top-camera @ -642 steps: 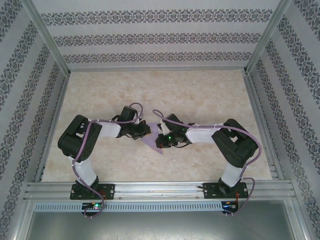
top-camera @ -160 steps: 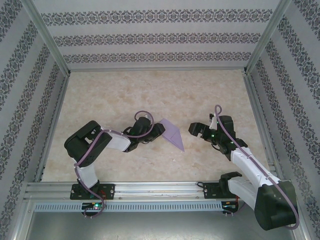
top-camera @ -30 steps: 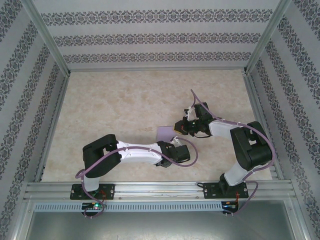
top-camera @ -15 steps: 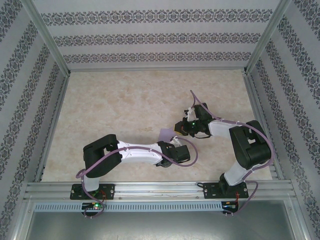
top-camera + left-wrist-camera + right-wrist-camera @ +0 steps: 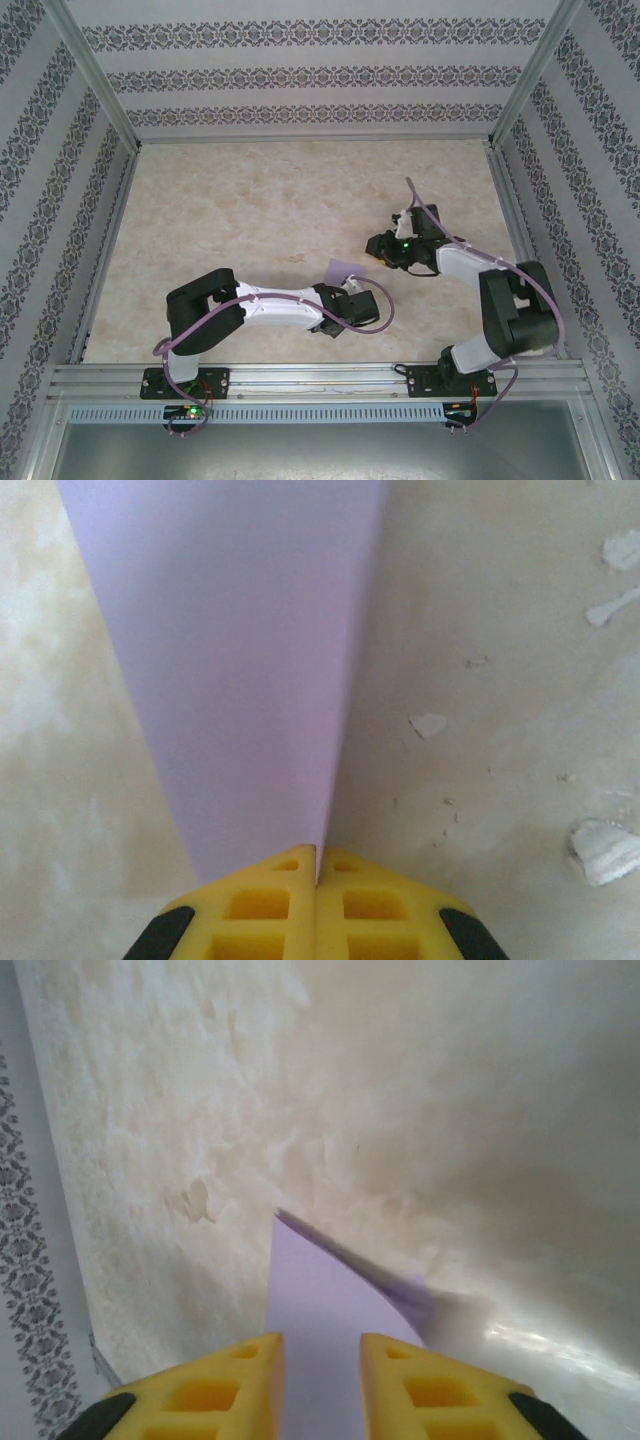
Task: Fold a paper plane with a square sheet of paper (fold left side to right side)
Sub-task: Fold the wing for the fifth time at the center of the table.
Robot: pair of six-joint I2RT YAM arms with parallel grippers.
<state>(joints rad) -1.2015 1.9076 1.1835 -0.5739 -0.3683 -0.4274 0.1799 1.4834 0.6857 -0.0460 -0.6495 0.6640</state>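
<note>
Pinching lilac paper [image 5: 240, 680]: left end effector [image 5: 317, 858]; right end effector [image 5: 320, 1345] parted.

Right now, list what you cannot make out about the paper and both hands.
- Left wrist view: the paper runs past the top edge, and the shut left hand hides its pinched tip.
- Right wrist view: the paper's near part runs off the bottom edge inside the open right hand, so I cannot tell whether they touch.
- Top view: the paper is too small to read its creases.
</note>
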